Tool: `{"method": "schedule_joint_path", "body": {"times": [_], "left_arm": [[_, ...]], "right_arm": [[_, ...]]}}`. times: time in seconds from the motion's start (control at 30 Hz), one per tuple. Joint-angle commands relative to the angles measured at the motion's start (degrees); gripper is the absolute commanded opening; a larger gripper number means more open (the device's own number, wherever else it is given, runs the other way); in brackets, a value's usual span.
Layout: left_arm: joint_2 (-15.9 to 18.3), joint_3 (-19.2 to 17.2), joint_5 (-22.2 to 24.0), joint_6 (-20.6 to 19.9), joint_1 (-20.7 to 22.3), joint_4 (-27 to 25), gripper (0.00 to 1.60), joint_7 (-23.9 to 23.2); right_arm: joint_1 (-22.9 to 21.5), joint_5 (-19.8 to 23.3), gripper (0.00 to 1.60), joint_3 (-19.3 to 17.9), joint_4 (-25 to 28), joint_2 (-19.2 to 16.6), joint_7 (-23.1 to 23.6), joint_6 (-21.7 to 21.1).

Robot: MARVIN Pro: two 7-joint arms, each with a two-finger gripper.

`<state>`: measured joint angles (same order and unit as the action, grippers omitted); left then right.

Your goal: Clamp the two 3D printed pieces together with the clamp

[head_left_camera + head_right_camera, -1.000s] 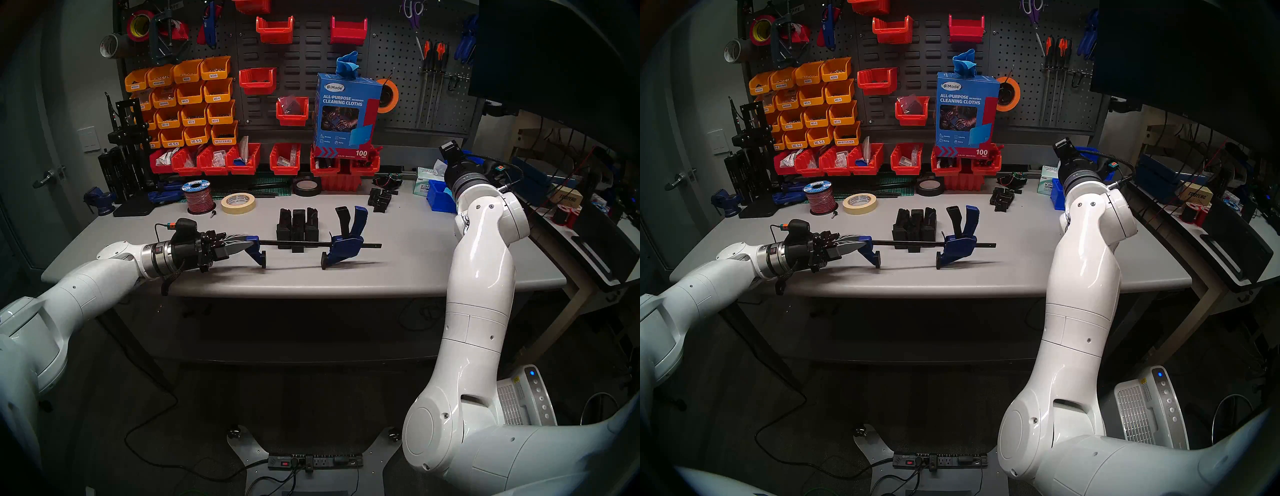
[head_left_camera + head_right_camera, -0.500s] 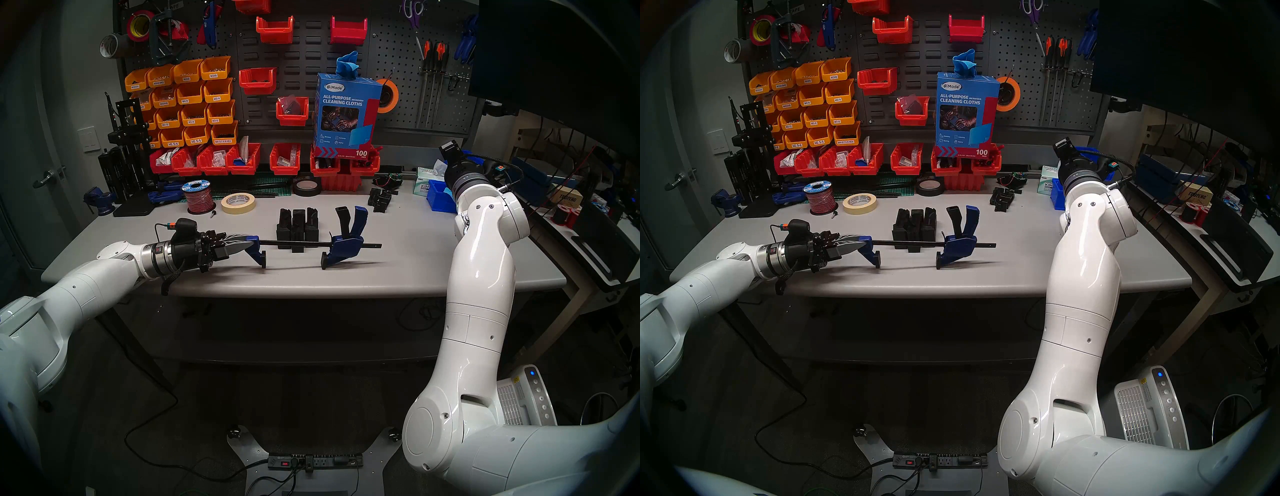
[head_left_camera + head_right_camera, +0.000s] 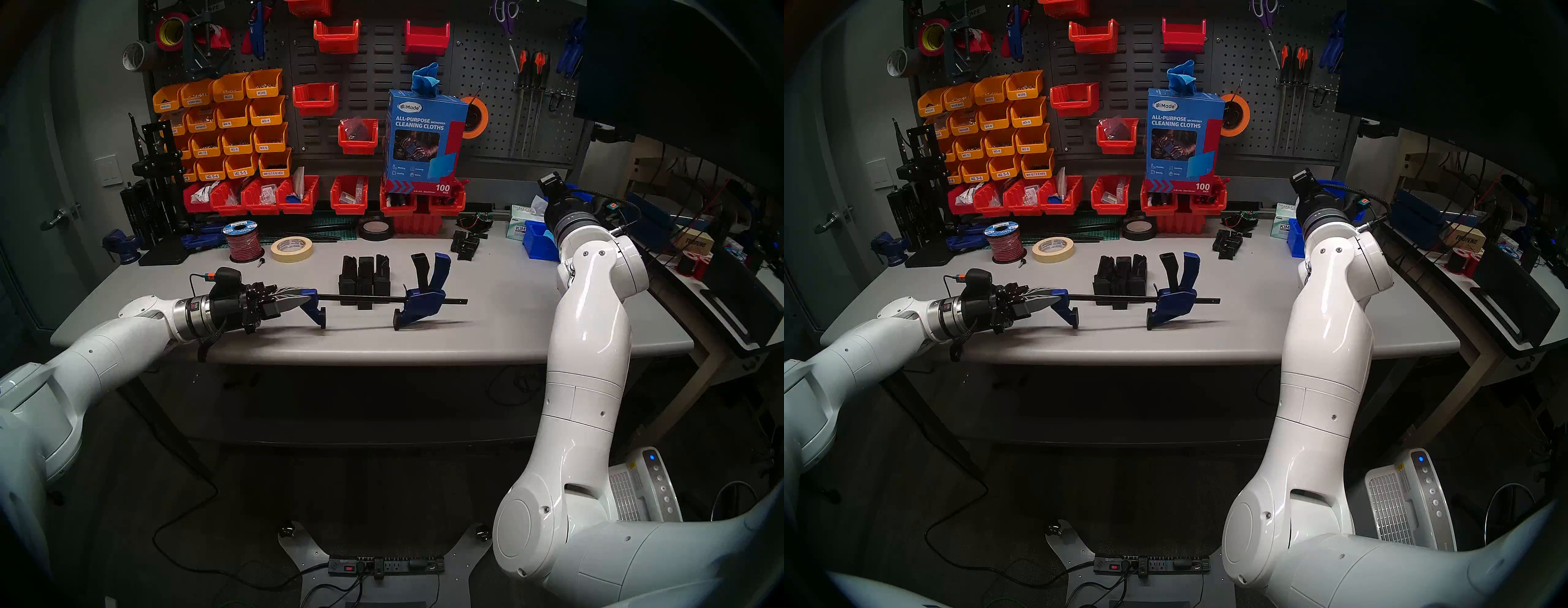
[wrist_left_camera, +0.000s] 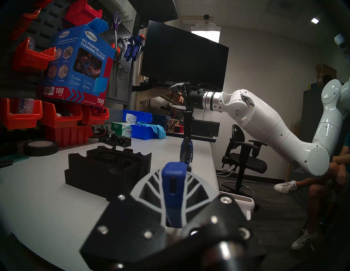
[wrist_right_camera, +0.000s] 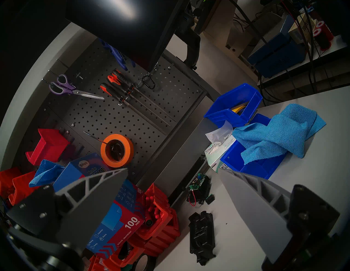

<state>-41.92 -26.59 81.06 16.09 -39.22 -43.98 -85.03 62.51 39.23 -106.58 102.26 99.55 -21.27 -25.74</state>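
- The clamp (image 3: 394, 302) is off the table (image 3: 488, 339), held level by its fixed-jaw end. Its black bar (image 3: 365, 299) runs across the near side of the two 3D printed pieces (image 3: 365, 278), and the trigger handle (image 3: 428, 271) sticks up at the far right end.
- The two pieces stand side by side on the table. From the head views they seem to sit behind the bar, not between the jaws; I can't tell whether the bar touches them.
- My left tool (image 3: 306, 298) is clenched on the clamp's blue end piece (image 4: 173, 181); the left wrist view shows both fingers pinching it.
- My right tool (image 5: 173, 191) is released, fingers wide apart and holding nothing, parked up near the blue bins (image 5: 236, 106), well away from the clamp.
- Progress, as I judge it: clamp picked up and brought alongside. Left to do: get the jaws around both pieces, then squeeze the trigger until they close.
- Against the earlier frames I see no difference: both arms, the clamp and the pieces sit exactly where they were.
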Motion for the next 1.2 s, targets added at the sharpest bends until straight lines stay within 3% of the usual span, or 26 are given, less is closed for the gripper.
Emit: {"method": "schedule_joint_path", "body": {"times": [0.0, 1.17], "left_arm": [[0.01, -0.11, 1.0, 0.02, 1.17, 0.13, 0.0, 0.03], [0.1, 0.7, 1.57, 0.24, 1.5, 0.15, 0.0, 0.03]], "right_arm": [[-0.42, 0.08, 1.6, 0.12, 0.75, 0.03, 0.02, -0.04], [-0.42, 0.08, 1.6, 0.12, 0.75, 0.03, 0.02, -0.05]]}}
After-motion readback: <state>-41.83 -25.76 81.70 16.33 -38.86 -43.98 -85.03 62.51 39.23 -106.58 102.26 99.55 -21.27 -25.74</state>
